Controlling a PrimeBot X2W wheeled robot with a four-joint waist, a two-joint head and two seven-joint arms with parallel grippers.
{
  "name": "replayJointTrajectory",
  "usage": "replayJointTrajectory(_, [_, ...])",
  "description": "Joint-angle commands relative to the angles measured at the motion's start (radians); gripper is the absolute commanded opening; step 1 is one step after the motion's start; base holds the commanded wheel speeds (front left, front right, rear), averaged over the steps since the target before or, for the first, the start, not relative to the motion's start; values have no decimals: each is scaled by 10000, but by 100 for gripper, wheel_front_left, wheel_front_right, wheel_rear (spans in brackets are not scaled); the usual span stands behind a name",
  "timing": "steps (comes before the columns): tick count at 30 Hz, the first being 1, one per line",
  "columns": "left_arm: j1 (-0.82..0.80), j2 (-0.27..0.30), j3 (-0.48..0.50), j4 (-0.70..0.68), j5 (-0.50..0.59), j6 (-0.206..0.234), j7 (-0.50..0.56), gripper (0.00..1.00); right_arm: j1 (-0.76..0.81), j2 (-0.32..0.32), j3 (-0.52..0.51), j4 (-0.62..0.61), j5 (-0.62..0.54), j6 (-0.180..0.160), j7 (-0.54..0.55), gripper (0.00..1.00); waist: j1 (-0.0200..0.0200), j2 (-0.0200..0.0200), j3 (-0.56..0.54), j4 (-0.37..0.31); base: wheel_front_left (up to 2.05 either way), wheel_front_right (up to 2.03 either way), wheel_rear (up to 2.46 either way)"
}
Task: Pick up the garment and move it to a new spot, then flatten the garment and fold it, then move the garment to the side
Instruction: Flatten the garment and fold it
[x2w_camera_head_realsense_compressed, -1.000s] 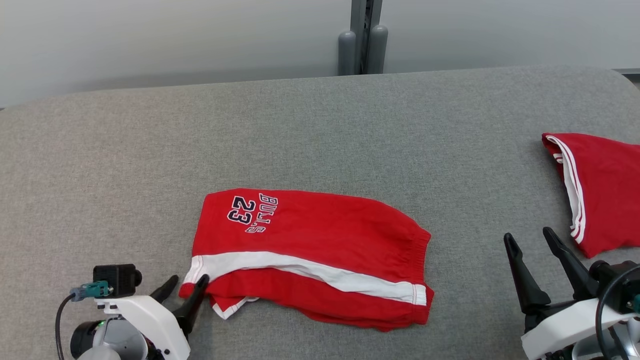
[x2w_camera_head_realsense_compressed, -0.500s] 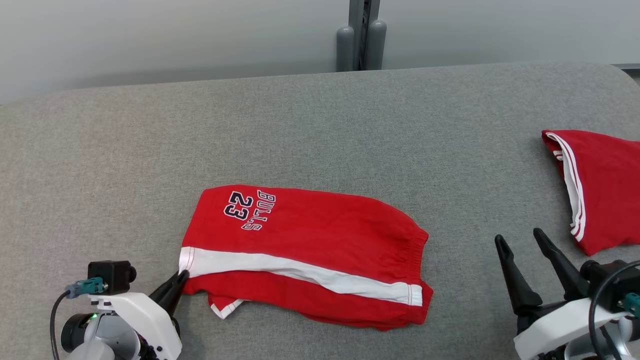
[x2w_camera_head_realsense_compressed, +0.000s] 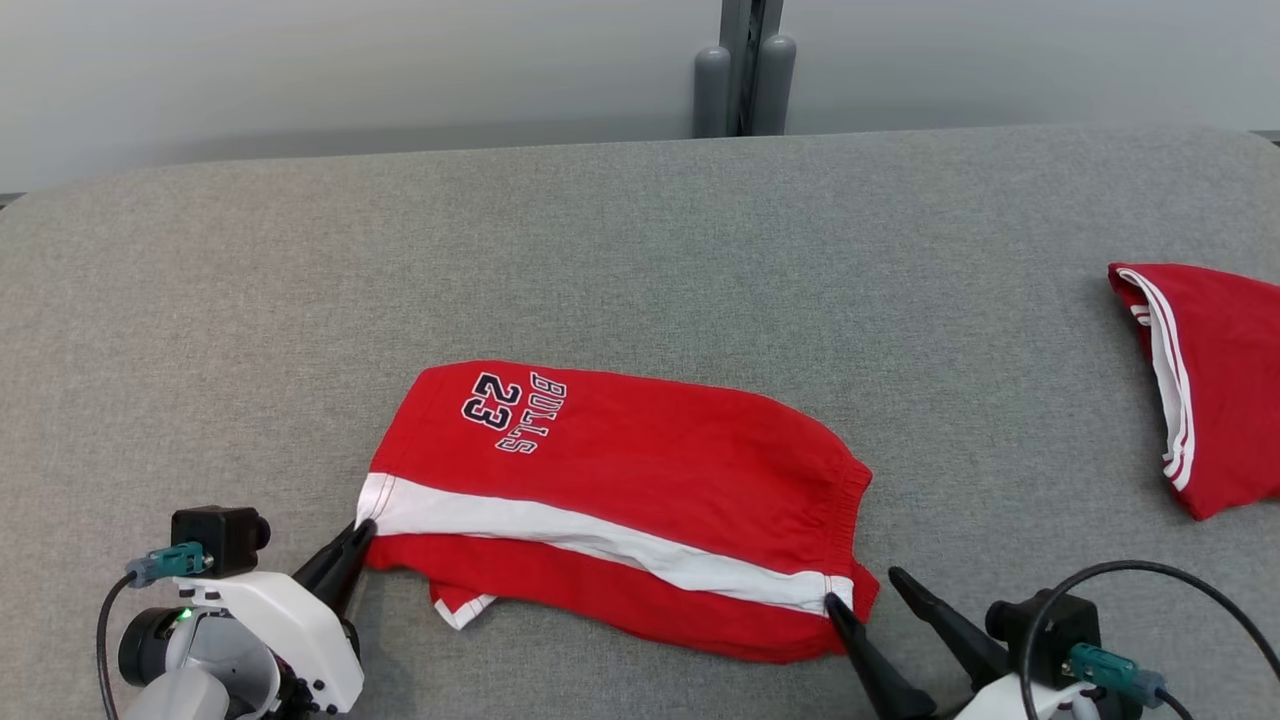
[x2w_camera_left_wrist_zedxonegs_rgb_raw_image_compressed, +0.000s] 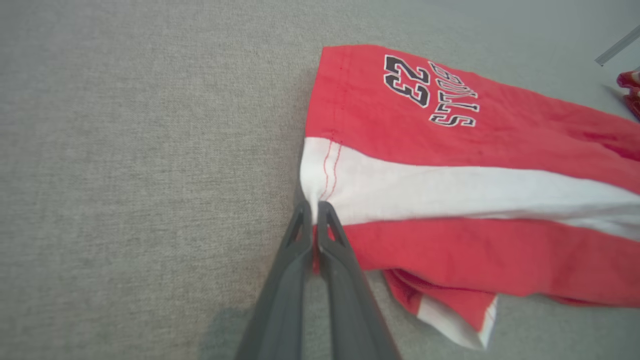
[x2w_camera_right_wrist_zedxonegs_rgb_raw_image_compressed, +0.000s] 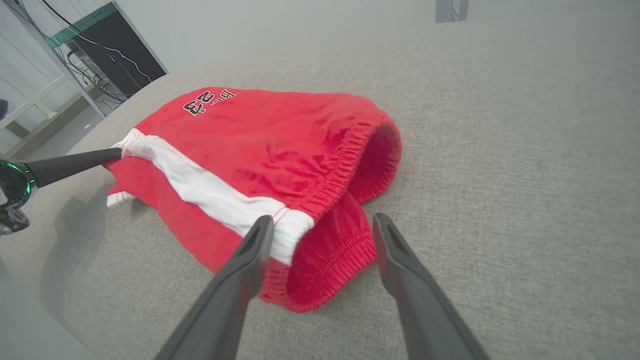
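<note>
On woven grey cloth (x2w_camera_head_realsense_compressed: 600, 250), rumpled garment (x2w_camera_head_realsense_compressed: 640, 470)

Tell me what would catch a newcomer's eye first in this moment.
The red shorts, with a white side stripe and BULLS 23 lettering, lie in the middle of the grey fabric surface. The left gripper is shut on their hem at the white stripe, while the right gripper stands open at the elastic waistband. A second red garment with white trim lies at the head view's right edge.
</note>
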Motion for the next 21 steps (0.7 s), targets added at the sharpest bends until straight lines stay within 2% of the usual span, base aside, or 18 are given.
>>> replayJointTrajectory(1, [-165,90,2,-31,78,55,-58,0,-107,-58,128,65,127,3,-75,100,0,-1,19,20,0,0,0])
replayJointTrajectory(9, [-186,99,-22,-97,84,99,-131,0,-411,-109,942,472,667,3,-175,100,0,-1,96,95,0,0,0])
replayJointTrajectory(10, [-204,94,-18,-113,92,100,-168,0,-480,-107,1000,517,728,3,-213,57,0,-1,104,107,0,0,0])
replayJointTrajectory(11, [-218,88,3,-134,108,121,-236,0,-546,-119,1023,536,750,3,-302,34,0,-1,107,122,0,0,0])
replayJointTrajectory(12, [-227,86,16,-158,109,146,-307,0,-575,-122,1039,574,814,3,-350,0,0,-1,108,134,0,0,0])
replayJointTrajectory(21, [-331,251,139,-1364,558,458,-1118,0,-1343,-566,618,-23,722,3,-1039,0,0,-1,-76,218,0,0,0])
